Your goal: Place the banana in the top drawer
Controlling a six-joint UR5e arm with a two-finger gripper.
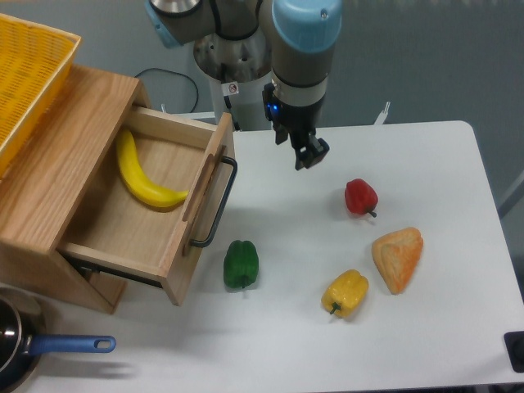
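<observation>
Banana (146,181), smooth, curved; light-wood top drawer (131,214)

The yellow mesh plastic basket (29,78) at ten o'clock is cut off by the left and top edges, so only one corner shows. The dark steel saucepan with a blue handle (33,350) at seven o'clock loses most of its bowl to the left and bottom edges. A small black object (516,352) at four o'clock is clipped by the right edge and cannot be identified. The black two-finger end effector (309,154) is dark and seen end-on; its jaws are parted. The white bench (458,327) is cut off at its lower right.
</observation>
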